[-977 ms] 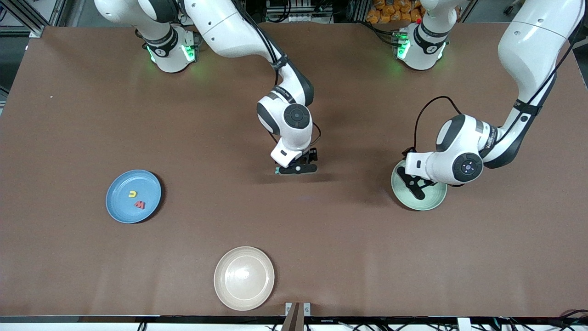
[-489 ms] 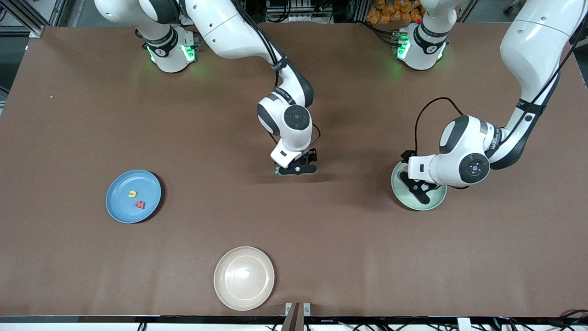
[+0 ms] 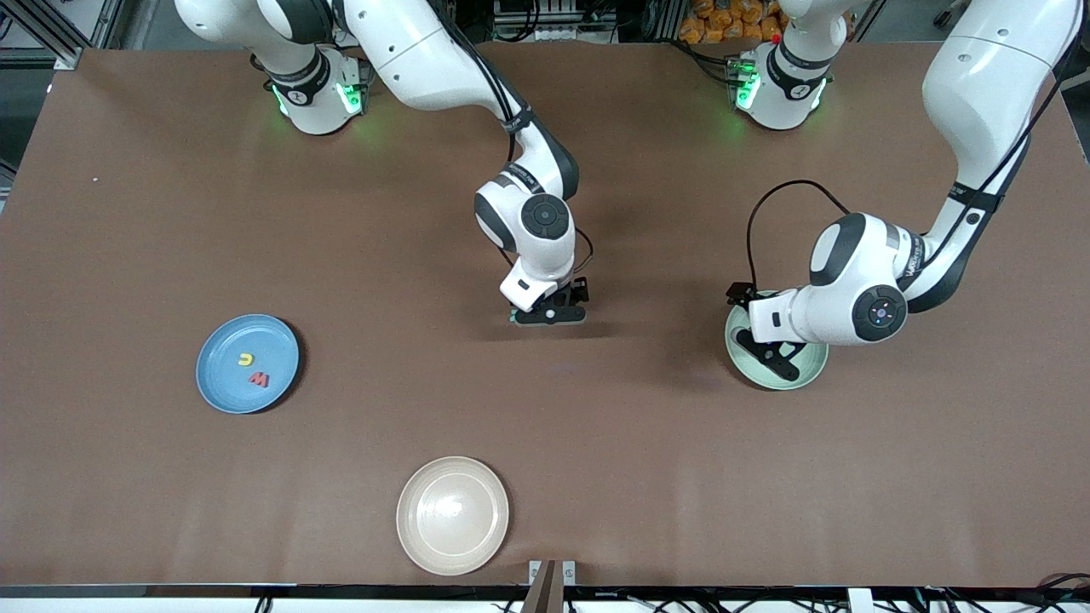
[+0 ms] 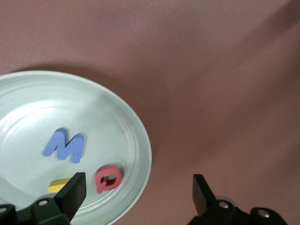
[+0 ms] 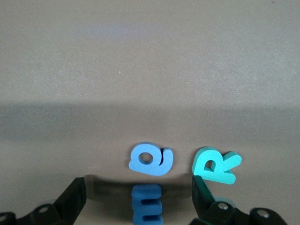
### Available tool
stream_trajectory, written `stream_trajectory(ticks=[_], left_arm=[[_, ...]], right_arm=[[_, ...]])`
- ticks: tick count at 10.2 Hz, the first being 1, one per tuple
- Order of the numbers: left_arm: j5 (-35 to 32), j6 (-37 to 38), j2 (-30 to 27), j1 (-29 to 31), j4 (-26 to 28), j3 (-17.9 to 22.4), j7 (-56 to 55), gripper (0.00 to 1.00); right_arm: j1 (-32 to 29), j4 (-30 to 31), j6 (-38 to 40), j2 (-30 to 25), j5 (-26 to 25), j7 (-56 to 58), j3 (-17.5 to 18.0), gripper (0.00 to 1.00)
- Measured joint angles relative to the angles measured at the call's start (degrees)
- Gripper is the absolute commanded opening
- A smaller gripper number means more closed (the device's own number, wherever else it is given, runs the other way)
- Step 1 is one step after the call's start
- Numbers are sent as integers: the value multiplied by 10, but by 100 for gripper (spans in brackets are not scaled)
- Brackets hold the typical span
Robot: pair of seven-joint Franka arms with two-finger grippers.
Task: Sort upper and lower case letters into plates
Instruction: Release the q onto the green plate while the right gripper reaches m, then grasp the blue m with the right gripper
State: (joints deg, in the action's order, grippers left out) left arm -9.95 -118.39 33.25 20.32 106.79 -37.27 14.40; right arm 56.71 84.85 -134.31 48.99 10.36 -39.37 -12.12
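- The left hand (image 3: 769,349) hangs low over the mint green plate (image 3: 805,375), at the left arm's end of the counter (image 3: 128,255); its fingers (image 4: 72,190) are spread wide and grasp nothing.
- In the left wrist view three foam letters lie in that plate under the hand: a blue M (image 4: 64,145), a red Q (image 4: 108,177) beside it, and a yellow piece (image 4: 58,185) partly hidden by one finger, so I cannot tell which letter it is.
- The right hand (image 3: 549,315) is down close to the middle of the counter, released as well, with its fingers (image 5: 75,197) wide apart and empty.
- Between those fingers lies a dark blue E (image 5: 146,203); just past the fingertips lies a lighter blue rounded letter (image 5: 151,159), touching the E or nearly so, and a teal R (image 5: 215,165) lies beside it, just past one fingertip.
- The light blue plate (image 3: 223,387) sits well away from both hands, toward the right arm's end of the counter, with a yellow U (image 3: 246,359) and a red M (image 3: 258,380) in it.
- A cream-beige plate (image 3: 452,514) rests nearest the front camera, well apart from either hand.
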Motion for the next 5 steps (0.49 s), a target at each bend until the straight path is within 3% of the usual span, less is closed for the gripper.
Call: stream_trajectory(ticks=[5], left_arm=[[0, 0, 0, -26, -11, -1, -39, 100]], right_arm=[[1, 24, -3, -15, 0, 0, 1, 100]])
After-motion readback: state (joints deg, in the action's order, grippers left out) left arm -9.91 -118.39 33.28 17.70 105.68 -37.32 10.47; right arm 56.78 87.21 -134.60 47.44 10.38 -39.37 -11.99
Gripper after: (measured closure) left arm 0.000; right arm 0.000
